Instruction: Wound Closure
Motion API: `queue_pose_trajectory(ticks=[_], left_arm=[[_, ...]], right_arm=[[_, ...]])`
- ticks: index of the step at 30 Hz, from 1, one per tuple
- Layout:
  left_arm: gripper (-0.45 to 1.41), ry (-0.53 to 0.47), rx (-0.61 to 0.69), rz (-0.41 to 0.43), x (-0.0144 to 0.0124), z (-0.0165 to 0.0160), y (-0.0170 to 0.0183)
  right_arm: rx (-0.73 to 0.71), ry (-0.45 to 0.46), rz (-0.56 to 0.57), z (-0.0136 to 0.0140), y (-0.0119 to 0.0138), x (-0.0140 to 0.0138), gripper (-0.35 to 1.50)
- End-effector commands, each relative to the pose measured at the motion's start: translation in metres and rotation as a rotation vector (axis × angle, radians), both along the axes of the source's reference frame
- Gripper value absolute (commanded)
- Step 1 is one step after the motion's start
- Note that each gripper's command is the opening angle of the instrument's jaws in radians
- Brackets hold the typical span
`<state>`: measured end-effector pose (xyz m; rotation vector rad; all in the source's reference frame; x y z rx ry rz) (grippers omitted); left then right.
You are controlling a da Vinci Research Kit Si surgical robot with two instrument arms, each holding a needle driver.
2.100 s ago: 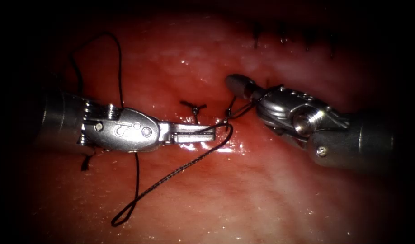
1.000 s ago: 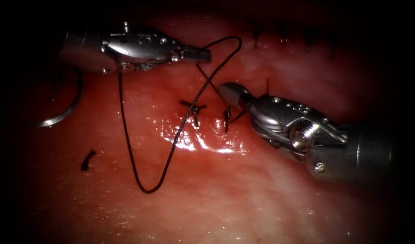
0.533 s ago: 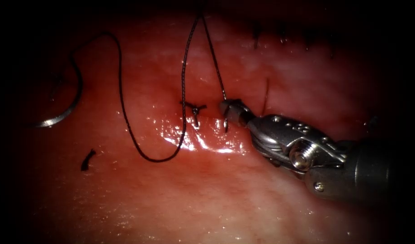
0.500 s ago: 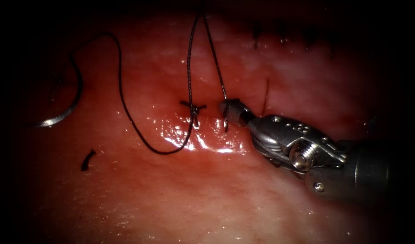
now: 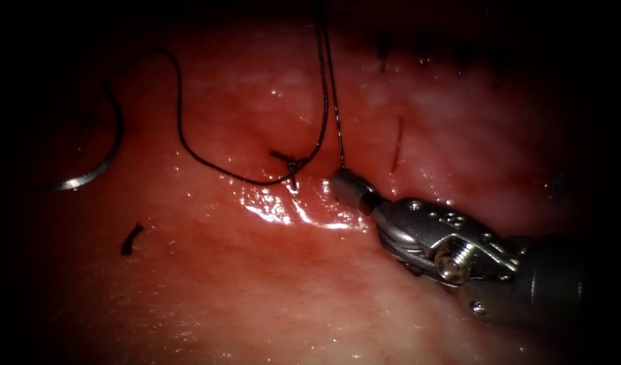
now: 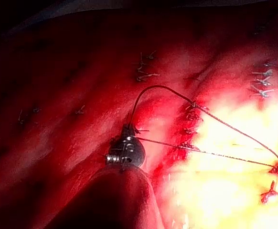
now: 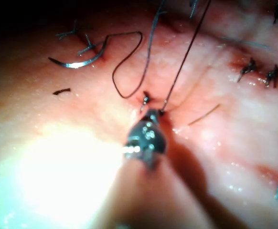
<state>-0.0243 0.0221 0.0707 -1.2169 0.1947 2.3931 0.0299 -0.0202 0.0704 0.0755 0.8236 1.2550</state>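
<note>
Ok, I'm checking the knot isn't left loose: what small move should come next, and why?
Probably the left gripper, shut on the thread, should draw it farther away. A slack loop lies on the tissue left of the stitch, while the right gripper holds the other strand there. The needle lies free on the tissue at far left.
</note>
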Motion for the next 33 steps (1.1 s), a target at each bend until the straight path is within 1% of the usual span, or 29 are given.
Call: queue_pose_trajectory(ticks=[1, 5, 10, 11, 12, 15, 17, 21, 23, 26, 28, 33], left_arm=[[-0.45, 0.010, -0.012, -0.001, -0.0008, 0.0005, 0.0006], [-0.45, 0.037, -0.032, -0.008, -0.0010, 0.0010, 0.0010], [-0.45, 0.124, -0.102, -0.001, -0.0011, 0.0010, 0.0022], [-0.45, 0.162, -0.132, 0.007, -0.0011, 0.0008, 0.0026], [-0.45, 0.169, -0.142, 0.004, -0.0010, 0.0007, 0.0027], [-0.45, 0.189, -0.171, -0.016, -0.0009, 0.0005, 0.0031], [-0.45, 0.229, -0.185, -0.064, -0.0008, 0.0001, 0.0039], [-0.45, 0.293, -0.201, -0.108, -0.0008, -0.0003, 0.0048], [-0.45, 0.348, -0.225, -0.109, -0.0009, -0.0003, 0.0049], [-0.45, 0.386, -0.260, -0.111, -0.0012, -0.0002, 0.0051], [-0.45, 0.402, -0.263, -0.129, -0.0014, -0.0002, 0.0053], [-0.45, 0.431, -0.277, -0.122, -0.0016, -0.0002, 0.0054]], right_arm=[[-0.004, 0.000, -0.004, 0.0002, -0.0007, 0.0006, -0.35], [-0.022, 0.005, -0.015, 0.0000, -0.0012, 0.0008, -0.35], [-0.036, 0.007, -0.028, 0.0003, -0.0024, 0.0010, -0.35], [-0.038, 0.006, -0.028, 0.0004, -0.0026, 0.0011, -0.35], [-0.042, 0.003, -0.033, 0.0004, -0.0027, 0.0011, -0.35], [-0.046, 0.003, -0.039, 0.0005, -0.0028, 0.0011, -0.35], [-0.047, 0.003, -0.040, 0.0005, -0.0030, 0.0011, -0.35], [-0.050, -0.003, -0.047, 0.0006, -0.0034, 0.0011, -0.35], [-0.048, -0.007, -0.051, 0.0006, -0.0037, 0.0011, -0.35], [-0.043, -0.014, -0.058, 0.0006, -0.0045, 0.0011, -0.35], [-0.039, -0.022, -0.064, 0.0006, -0.0053, 0.0013, -0.35], [-0.025, -0.038, -0.077, 0.0004, -0.0062, 0.0015, -0.35]])
